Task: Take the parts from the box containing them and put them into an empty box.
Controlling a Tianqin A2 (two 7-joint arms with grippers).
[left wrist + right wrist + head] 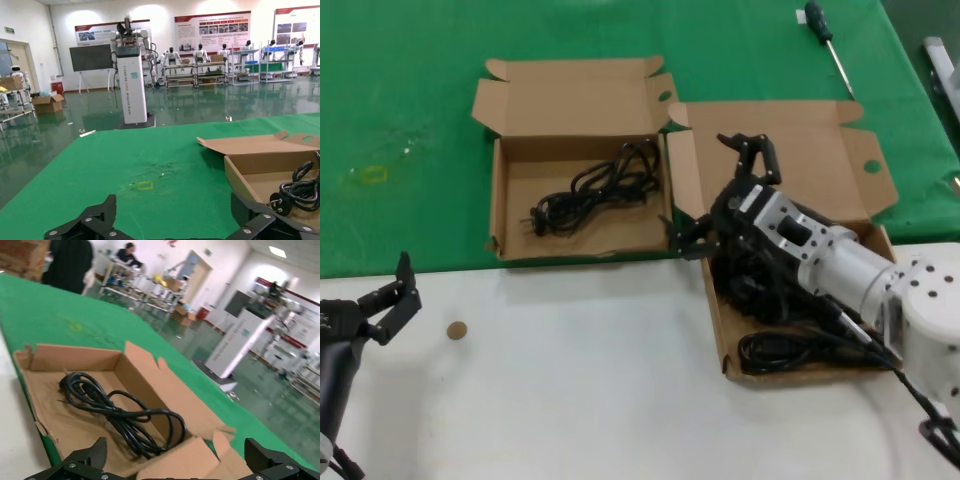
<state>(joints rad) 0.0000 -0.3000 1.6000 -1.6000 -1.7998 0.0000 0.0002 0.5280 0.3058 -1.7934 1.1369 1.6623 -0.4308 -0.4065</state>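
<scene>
Item: black power cords [790, 345], limp, light, tangle-prone; heaped in wide cardboard box [820, 150]. One cord [595, 190] lies in narrow box [505, 200]. Grasp bundled loops. Right gripper [725, 190] fingers spread, empty; left gripper [390, 300] likewise, parked.

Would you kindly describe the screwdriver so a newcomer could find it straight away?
Start at the green cloth covering the far half of the table and follow it to the far right corner, beyond the wider cardboard box. The screwdriver lies there alone: dark handle, thin metal shaft, rigid and straight, unlike the coiled black cords.
</scene>
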